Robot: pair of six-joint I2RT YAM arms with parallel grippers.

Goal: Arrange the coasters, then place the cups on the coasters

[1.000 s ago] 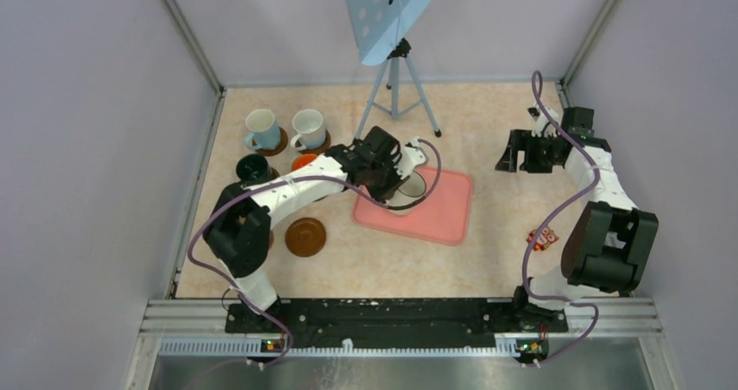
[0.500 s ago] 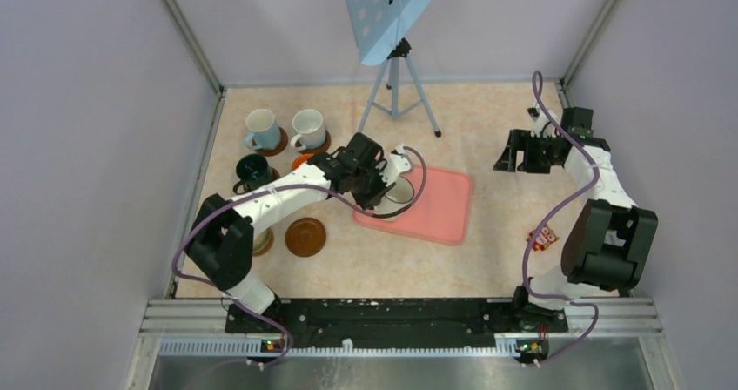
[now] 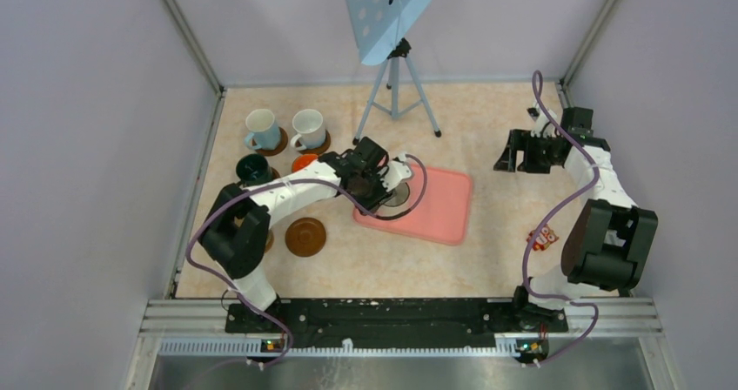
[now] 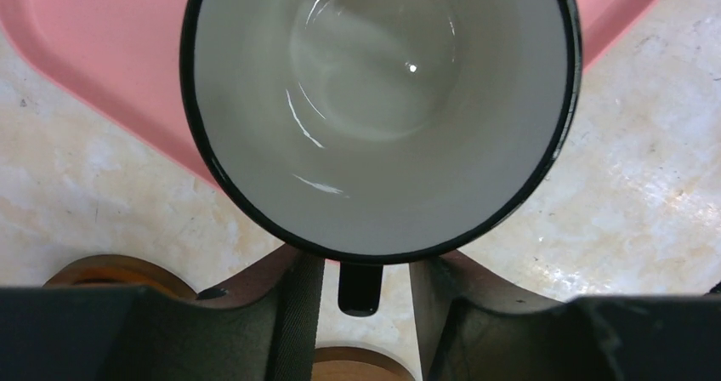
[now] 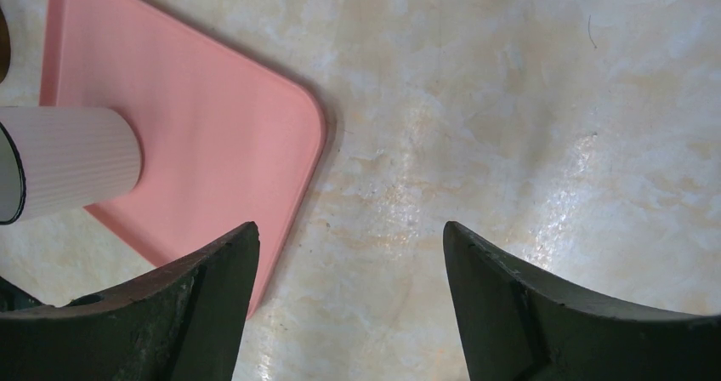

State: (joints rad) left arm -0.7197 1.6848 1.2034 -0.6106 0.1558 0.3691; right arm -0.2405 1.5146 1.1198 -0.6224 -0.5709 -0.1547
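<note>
We note left fingers [image 4: 298, 313] parted, straddling the handle [image 4: 360, 289] of the mug [image 4: 383, 100] without touching it; right fingers [image 5: 212, 313] wide apart, empty, above desk [image 5: 510, 100].

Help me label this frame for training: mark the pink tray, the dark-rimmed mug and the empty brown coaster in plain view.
Tray [image 3: 440, 207]: top view, bare right half.
Mug [image 4: 378, 100]: left wrist view, inside bottom.
Coaster [image 3: 305, 236]: top view, its centre.

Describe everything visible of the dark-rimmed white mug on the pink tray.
The mug is white with a black rim, glossy and ceramic-looking; its outer wall is ribbed. It is empty and stands upright on the pink tray, toward its left end. Its dark handle sits between the fingers of the left gripper, a small gap each side.
</note>
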